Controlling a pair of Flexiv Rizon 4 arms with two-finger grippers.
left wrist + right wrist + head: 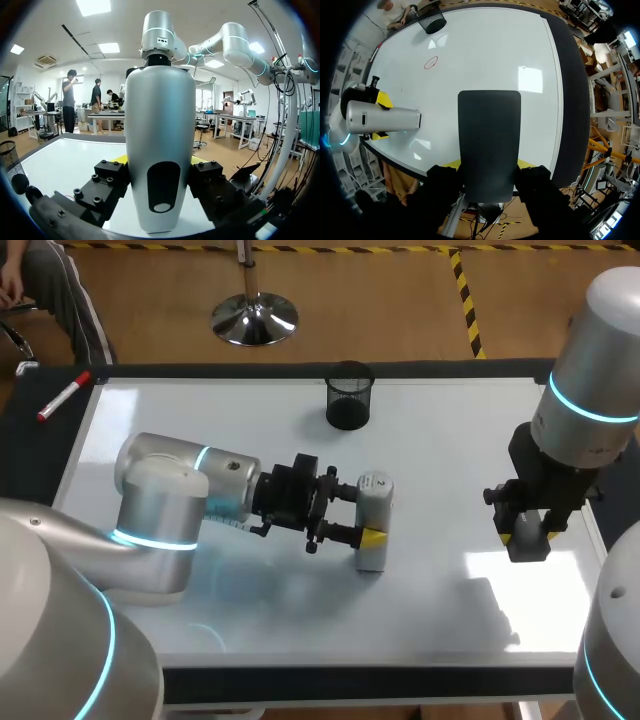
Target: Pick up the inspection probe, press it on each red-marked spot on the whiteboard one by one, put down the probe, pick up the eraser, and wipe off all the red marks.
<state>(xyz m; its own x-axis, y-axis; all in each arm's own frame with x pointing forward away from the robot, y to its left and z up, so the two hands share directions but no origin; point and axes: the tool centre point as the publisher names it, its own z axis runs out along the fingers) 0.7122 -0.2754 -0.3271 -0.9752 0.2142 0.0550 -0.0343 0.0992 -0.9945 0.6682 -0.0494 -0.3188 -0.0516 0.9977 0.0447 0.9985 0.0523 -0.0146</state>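
- The left arm (160, 515) lay across the left-centre of the head view and hid the whiteboard (450, 450) beneath it. The right arm (590, 380) was cut off by the frame's right edge.
- The left gripper (362, 513) was clamped on the probe (373, 525), one finger on each side, near the centre of the head view. In the left wrist view the probe (160, 115) filled the space between the fingers, leaving only slivers of their yellow tips showing.
- The right gripper (525, 530) gripped the dark eraser (528, 543) at centre right, above the board. From its own wrist camera the eraser (489, 130) covered the board directly ahead of the gripper.
- One red mark (430, 62), an oval outline, showed between the mesh cup (431, 21) and the probe (382, 117); I could not make it out in the head view.
- The black mesh cup (348, 395) stood at upper centre, and its inside was too dark to tell what it held.
- A red marker (63, 397) lay at upper left, off the board.
- A small round label sat on the probe's end, its print too small to read.
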